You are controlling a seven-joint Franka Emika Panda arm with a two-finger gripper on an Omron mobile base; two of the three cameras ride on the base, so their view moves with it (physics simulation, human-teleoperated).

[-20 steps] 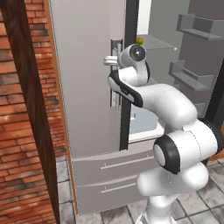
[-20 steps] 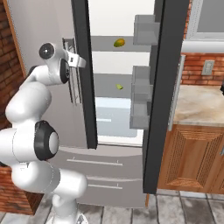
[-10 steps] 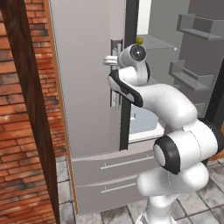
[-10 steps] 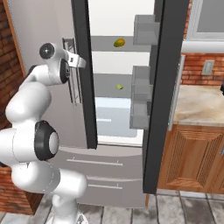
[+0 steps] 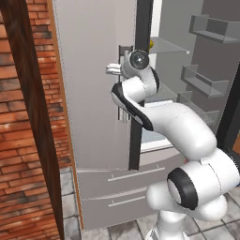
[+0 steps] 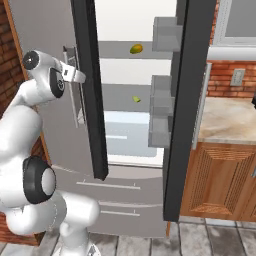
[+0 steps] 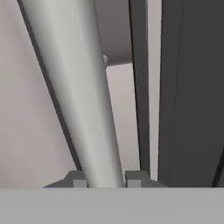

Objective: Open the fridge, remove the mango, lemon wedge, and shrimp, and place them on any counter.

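At the far left of the left base view stood a red brick wall (image 5: pixel 18 140) with a dark wooden post (image 5: pixel 35 117) in front of it. Next to it came the fridge (image 5: pixel 93 93), its left door partly open and pale grey, with two drawers below. The gripper (image 5: pixel 123 70) sat against the silver bar handle (image 5: pixel 123 110) on that left door, near the handle's upper end. In the hand view the handle (image 7: pixel 74 87) slanted up to the left between the two dark fingertips (image 7: pixel 75 179), one on each side of it, so the jaws were pinched on the bar.

Further right, the right door (image 6: pixel 190 100) stood swung open, showing the white inside with grey shelves. In the right base view the mango (image 6: pixel 136 48) lay on an upper shelf, well apart from the gripper (image 6: pixel 75 75). The lemon wedge (image 6: pixel 136 99) lay on the shelf below it, almost straight under the mango. A pale drawer bin (image 6: pixel 130 137) sat beneath those shelves. The open door carried grey bins (image 6: pixel 162 107) on its inner face.

At the far right was the counter (image 6: pixel 230 117), beige and marbled, over brown wooden cabinets (image 6: pixel 220 180), with a brick wall and a small switch plate (image 6: pixel 238 76) behind it. I could not make out the shrimp.
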